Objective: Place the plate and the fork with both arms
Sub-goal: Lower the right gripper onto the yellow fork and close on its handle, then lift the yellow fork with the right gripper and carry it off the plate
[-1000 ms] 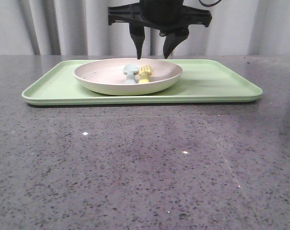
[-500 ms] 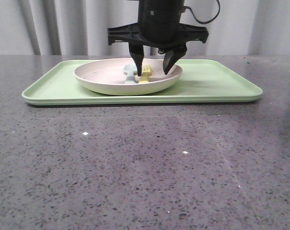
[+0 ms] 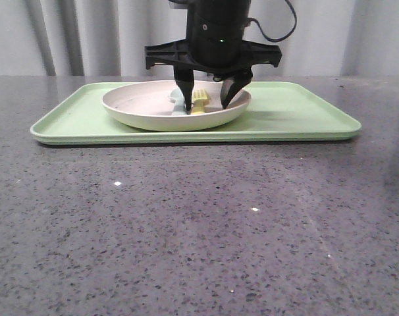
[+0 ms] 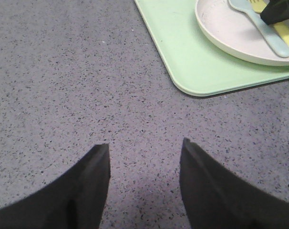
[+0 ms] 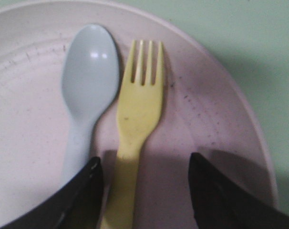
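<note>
The cream-white plate (image 3: 153, 108) sits on the light green tray (image 3: 292, 112). The yellow fork (image 5: 137, 114) lies in the plate beside a pale blue-grey spoon (image 5: 85, 95). My right gripper (image 3: 206, 102) is open, lowered into the plate with its fingers either side of the fork's handle (image 5: 144, 162); one finger stands between spoon and fork. The fork shows in the front view (image 3: 199, 102) between the fingers. My left gripper (image 4: 144, 148) is open and empty over bare table, apart from the tray's corner (image 4: 192, 81). The plate also shows in the left wrist view (image 4: 225, 33).
The grey speckled table (image 3: 186, 217) stretches in front of the tray. The tray's raised rim (image 3: 186, 137) runs along its near side. Grey curtains hang behind.
My right gripper has come down from above the plate into it, its open fingers now straddling the fork's handle. The plate, fork and spoon have not moved.
</note>
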Motion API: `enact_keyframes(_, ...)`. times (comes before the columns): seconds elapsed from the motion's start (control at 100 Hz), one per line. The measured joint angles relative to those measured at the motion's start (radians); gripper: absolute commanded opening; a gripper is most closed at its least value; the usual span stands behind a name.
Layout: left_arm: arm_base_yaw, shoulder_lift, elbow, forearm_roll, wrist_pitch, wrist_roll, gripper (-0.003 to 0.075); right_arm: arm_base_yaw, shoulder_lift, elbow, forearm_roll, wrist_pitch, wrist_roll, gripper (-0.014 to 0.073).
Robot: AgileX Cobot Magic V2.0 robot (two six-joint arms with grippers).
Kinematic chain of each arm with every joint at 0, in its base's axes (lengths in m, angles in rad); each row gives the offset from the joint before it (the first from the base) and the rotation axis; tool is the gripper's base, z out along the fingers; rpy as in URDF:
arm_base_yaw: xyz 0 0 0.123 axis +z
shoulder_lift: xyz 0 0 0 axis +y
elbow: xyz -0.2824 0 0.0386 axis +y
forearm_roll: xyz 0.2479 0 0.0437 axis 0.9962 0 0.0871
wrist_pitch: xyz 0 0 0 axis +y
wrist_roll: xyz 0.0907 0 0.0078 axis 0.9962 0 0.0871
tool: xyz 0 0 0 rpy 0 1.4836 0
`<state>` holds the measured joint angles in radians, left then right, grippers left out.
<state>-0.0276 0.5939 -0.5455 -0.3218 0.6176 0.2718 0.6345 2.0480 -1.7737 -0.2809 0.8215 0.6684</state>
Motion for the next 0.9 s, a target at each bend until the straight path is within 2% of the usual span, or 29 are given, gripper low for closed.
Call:
enact_keyframes(0.11, 0.0, 0.0, 0.0, 0.0, 0.0, 0.0, 0.0336, 0.001, 0.0, 0.0, 0.007, -0.002, 0.0, 0.04)
enact_keyframes(0.37, 0.0, 0.0, 0.0, 0.0, 0.0, 0.0, 0.0336, 0.002, 0.0, 0.0, 0.021, -0.002, 0.002, 0.0216)
enact_keyframes(0.57, 0.0, 0.0, 0.0, 0.0, 0.0, 0.0, 0.0336, 0.004, 0.0, 0.0, 0.025, -0.002, 0.002, 0.0136)
enact_keyframes(0.81, 0.0, 0.0, 0.0, 0.0, 0.0, 0.0, 0.0336, 0.004, 0.0, 0.0, 0.027, -0.002, 0.004, -0.001)
enact_keyframes(0.9, 0.0, 0.0, 0.0, 0.0, 0.0, 0.0, 0.0336, 0.004, 0.0, 0.0, 0.027, -0.002, 0.004, -0.0024)
